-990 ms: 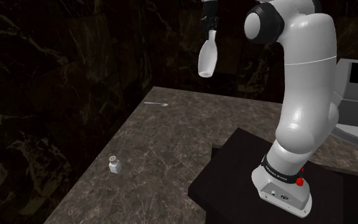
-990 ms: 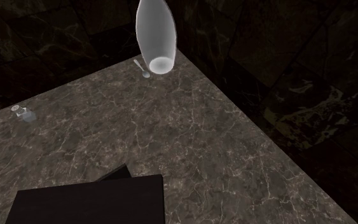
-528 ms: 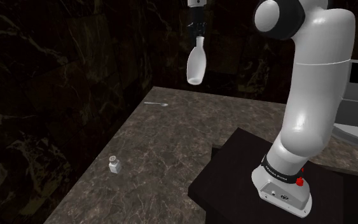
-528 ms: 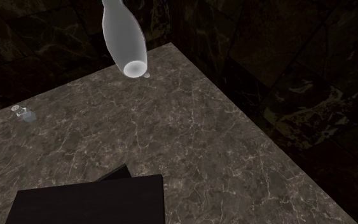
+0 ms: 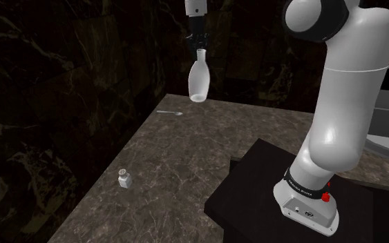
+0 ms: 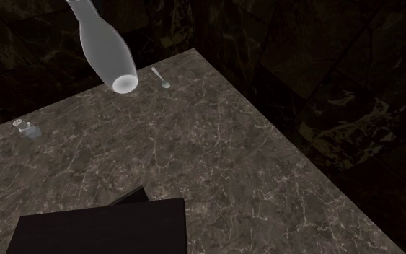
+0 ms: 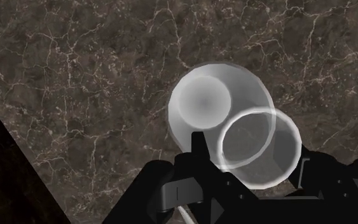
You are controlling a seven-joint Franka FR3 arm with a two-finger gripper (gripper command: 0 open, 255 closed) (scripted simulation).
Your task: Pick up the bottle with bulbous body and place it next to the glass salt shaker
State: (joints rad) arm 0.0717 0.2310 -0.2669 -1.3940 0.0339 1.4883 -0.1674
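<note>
Starting at the left of the shoulder view, the little salt shaker [image 5: 124, 179] is sitting upright on the dark marbled counter [image 5: 186, 159], close to its left edge, lower left of the frame. Going right and up a bit, a small spoon [image 5: 168, 112] is lying flat by the counter's far edge. Just right of that, top centre, the black gripper [image 5: 199, 45] is pointing down and clamping the neck of the whitish see-through bottle [image 5: 197, 83]. So the bulbous body is hanging below it in the air, not touching the counter and well apart from the salt shaker. Further right, the white arm [image 5: 345, 103] is rising off the black stand [image 5: 255, 193] at lower right.

In the second exterior view the salt shaker [image 6: 28, 129] is sitting at far left. The bottle [image 6: 107, 54] is hanging tilted at upper left, base facing the camera, and the spoon [image 6: 160, 77] is lying just right of it.

In the wrist view the fingers [image 7: 198, 153] are squeezing the neck from both sides, with the bottle [image 7: 203, 102] hanging over the marbled counter [image 7: 75, 76].
</note>
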